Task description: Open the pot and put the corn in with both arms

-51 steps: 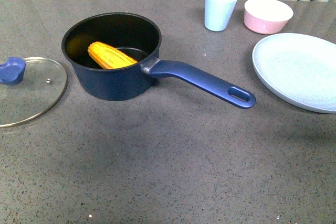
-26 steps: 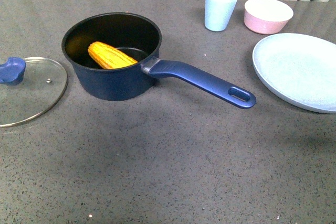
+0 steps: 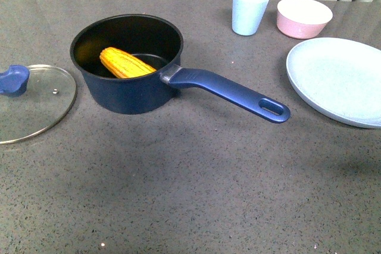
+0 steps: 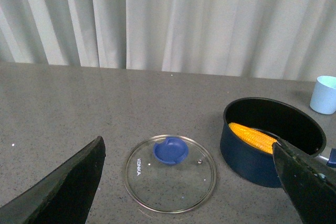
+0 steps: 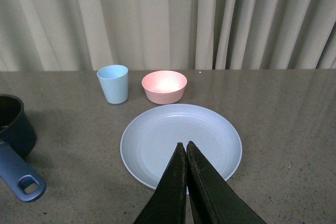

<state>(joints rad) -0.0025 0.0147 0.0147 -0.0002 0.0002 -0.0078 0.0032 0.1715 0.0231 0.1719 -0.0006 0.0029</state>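
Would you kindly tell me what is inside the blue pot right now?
The corn lies inside the pot, leaning against its black inner wall. The near part of the pot floor is hidden by the rim. The lid lies on the table beside it.

Neither arm is showing in the front view. Left gripper (image 4: pixel 191 182) is hanging above the table (image 4: pixel 63 103) with its two dark fingers (image 4: pixel 68 187) spread wide apart, nothing sitting between them. Right gripper (image 5: pixel 186 153) is also hanging above the table, its two fingers (image 5: pixel 170 192) pressing flat together with only a thin seam showing, nothing caught between them. Only finger surfaces are showing in each wrist view; wrists and upper arms are lying out of frame.
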